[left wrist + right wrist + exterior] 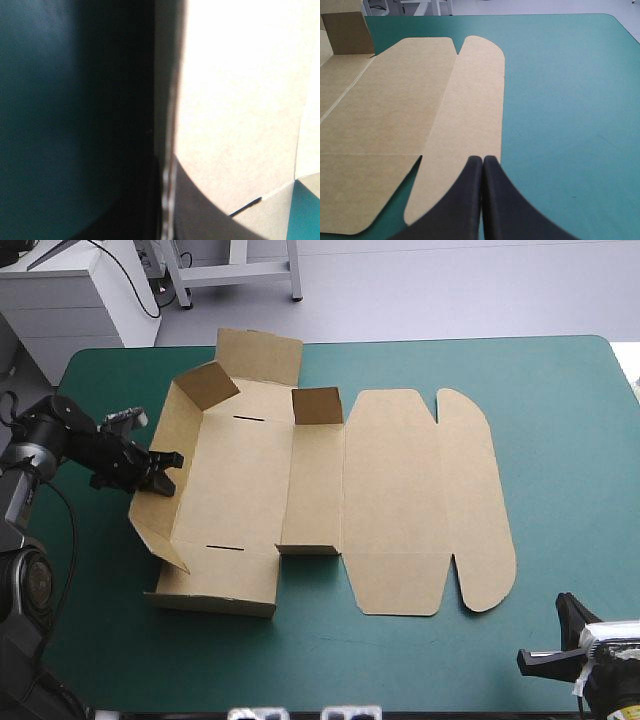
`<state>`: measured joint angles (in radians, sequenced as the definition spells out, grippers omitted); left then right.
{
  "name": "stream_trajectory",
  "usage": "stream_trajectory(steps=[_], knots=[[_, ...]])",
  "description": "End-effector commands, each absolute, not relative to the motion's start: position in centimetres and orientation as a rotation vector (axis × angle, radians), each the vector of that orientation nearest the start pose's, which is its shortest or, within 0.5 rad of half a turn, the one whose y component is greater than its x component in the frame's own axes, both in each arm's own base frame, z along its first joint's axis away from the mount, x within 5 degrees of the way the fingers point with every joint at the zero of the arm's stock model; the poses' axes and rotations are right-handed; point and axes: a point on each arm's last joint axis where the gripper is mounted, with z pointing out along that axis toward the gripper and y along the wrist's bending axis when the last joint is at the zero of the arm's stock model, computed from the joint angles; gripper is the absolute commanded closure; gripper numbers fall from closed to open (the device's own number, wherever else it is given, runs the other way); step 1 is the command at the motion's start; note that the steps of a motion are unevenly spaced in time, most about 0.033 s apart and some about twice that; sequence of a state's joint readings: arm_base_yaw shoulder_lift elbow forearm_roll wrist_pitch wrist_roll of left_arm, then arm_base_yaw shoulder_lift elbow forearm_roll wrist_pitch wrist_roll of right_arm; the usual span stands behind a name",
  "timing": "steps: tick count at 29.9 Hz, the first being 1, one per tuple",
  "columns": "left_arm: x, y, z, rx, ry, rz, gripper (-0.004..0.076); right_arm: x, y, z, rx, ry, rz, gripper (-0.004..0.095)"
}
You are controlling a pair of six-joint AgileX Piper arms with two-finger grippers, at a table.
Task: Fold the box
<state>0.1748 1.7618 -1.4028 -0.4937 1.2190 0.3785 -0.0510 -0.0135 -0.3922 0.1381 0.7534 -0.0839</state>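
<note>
Where raised, the brown cut-board box is perhaps touched by the left gripper.
Hold not discernible; right gripper closed.

Bright, even room light; up close the box glares beside deep shadow.

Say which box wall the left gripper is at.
The raised left-end wall, the one farthest from the flat lid. The left gripper is at its middle.

The table, covered in teal-green, carries the brown box left of the table's middle, lid flat toward the table's right edge, walls raised toward its left.
</note>
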Motion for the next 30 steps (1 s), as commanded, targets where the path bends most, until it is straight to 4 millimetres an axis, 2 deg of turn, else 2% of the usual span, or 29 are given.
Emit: stream_trajectory(steps=[1, 5, 9, 12, 19, 24, 27, 30], knots=[[34.2, 0.4, 32.5, 0.225, 2.785, -0.501, 0.0732, 1.1, 0.8, 28.6, 0.003, 1.706, 0.054, 0.0927], [34.6, -1.9, 34.7, 0.421, 2.747, -0.248, 0.0732, 1.1, 0.8, 28.6, 0.003, 1.706, 0.054, 0.0928], [34.5, -5.1, 36.4, 0.699, 2.663, 0.024, 0.0732, 1.1, 0.8, 28.6, 0.003, 1.706, 0.054, 0.0928], [34.2, -7.5, 37.4, 0.919, 2.563, 0.113, 0.0732, 1.1, 0.8, 28.6, 0.003, 1.706, 0.054, 0.0928], [33.7, -10.0, 40.5, 1.187, 2.334, 0.45, 0.0732, 1.1, 0.8, 28.6, 0.0, 1.706, 0.054, 0.0926], [33.4, -11.8, 42.0, 1.538, 2.043, 0.759, 0.0732, 1.1, 0.8, 28.6, 0.0, 1.706, 0.054, 0.0926], [33.5, -13.3, 42.5, 1.575, 1.902, 0.808, 0.0732, 1.1, 0.8, 28.6, 0.0, 1.706, 0.054, 0.0926], [33.5, -15.2, 43.1, 1.554, 1.762, 0.736, 0.0732, 1.1, 0.8, 28.6, 0.0, 1.706, 0.054, 0.0926]])
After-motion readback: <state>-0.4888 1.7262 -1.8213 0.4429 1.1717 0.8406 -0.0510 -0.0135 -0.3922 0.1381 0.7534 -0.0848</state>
